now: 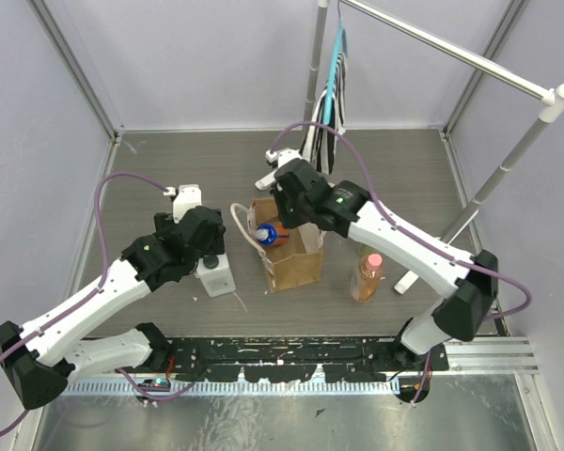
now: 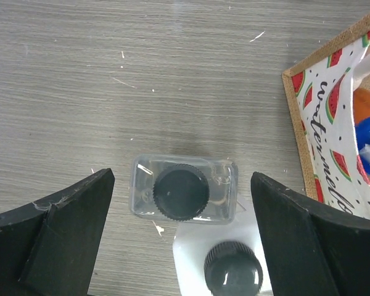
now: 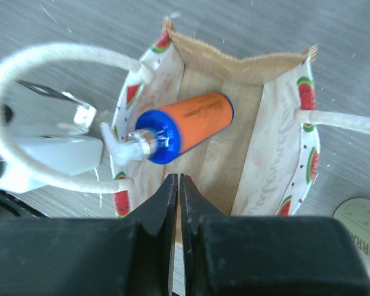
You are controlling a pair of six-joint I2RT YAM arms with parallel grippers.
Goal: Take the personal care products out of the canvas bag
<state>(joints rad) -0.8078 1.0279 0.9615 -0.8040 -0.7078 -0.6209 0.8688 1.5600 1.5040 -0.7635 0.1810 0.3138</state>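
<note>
The tan canvas bag stands open at the table's middle, with watermelon-print lining and cream loop handles. The orange bottle with blue cap lies inside it, also visible from above. My right gripper is shut and empty just above the bag's opening. A tall pink-capped bottle stands right of the bag. My left gripper is open above two upright bottles left of the bag: a clear-looking one with dark cap and the squat white one with black cap, also seen from above.
A black-and-white striped cloth hangs from a white rail at the back. The rail's slanted white pole comes down to the table right of the tall bottle. Cage walls stand close on the left, back and right.
</note>
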